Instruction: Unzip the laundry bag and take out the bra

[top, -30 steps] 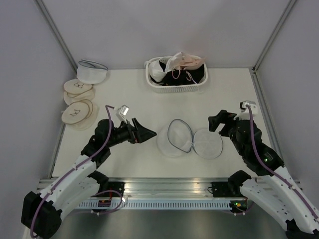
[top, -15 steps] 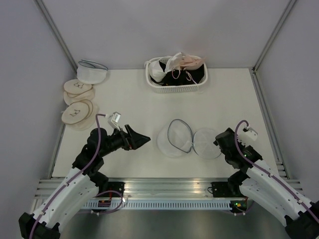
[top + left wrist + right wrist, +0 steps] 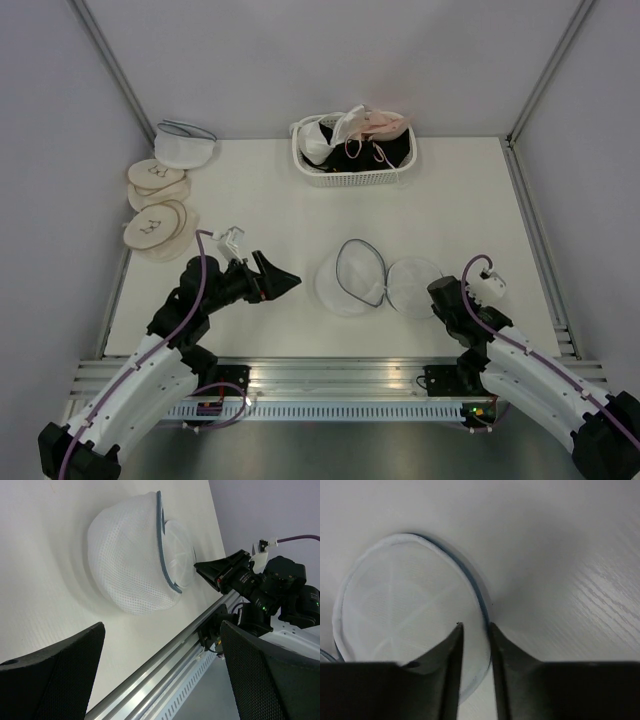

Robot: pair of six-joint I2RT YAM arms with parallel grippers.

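The laundry bag point(image 3: 345, 280) lies unzipped in the middle of the table. Its two white mesh halves sit side by side, dark zipper round the rims, and both look empty. The left wrist view shows the domed half point(image 3: 135, 560), the right wrist view the flatter half point(image 3: 405, 600). The pale pink-beige bra point(image 3: 385, 122) rests on top of the clothes in the basket at the back. My left gripper point(image 3: 283, 278) point(image 3: 162, 625) is open, left of the bag and apart from it. My right gripper point(image 3: 437, 290) point(image 3: 475, 626) is down at the flat half's rim, jaws nearly together, the rim between them.
A white slotted basket point(image 3: 350, 178) with black and white garments stands at the back centre. Tan padded discs point(image 3: 155, 205) and a white domed bag point(image 3: 185, 145) lie at the far left. A metal rail point(image 3: 340, 375) runs along the near edge.
The right arm has come down toward the near edge. The right gripper's jaws have gone from wide open to nearly closed. The bag has not moved.
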